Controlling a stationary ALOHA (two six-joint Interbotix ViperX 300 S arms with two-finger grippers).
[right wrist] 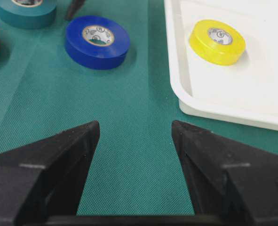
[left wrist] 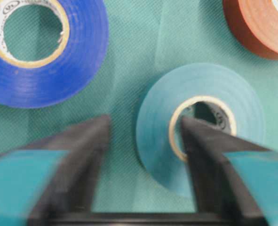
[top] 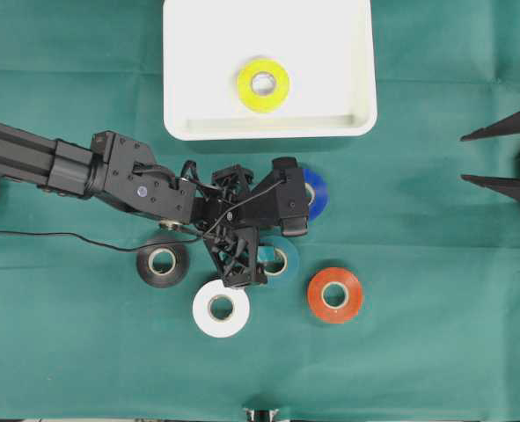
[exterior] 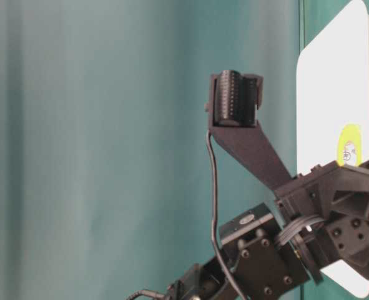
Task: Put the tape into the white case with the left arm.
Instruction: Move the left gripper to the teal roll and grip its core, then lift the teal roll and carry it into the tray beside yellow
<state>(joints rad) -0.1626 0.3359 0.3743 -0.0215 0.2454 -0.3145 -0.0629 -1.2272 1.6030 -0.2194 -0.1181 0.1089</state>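
The white case (top: 208, 53) stands at the back centre with a yellow tape roll (top: 263, 84) inside it. My left gripper (left wrist: 145, 120), with teal bands on its fingers, is open and low over a teal tape roll (left wrist: 160, 129). Its right finger sits in the roll's core hole and its left finger is outside the roll, so the jaws straddle the roll's wall. In the overhead view the wrist covers part of this teal roll (top: 284, 262). My right gripper (top: 464, 158) is open and empty at the far right edge.
A blue roll (top: 317, 193) lies just behind the teal one, part hidden by the wrist. A red-orange roll (top: 334, 294), a white roll (top: 221, 308) and a black roll (top: 162, 260) lie close around. A thin black cable trails left across the green cloth.
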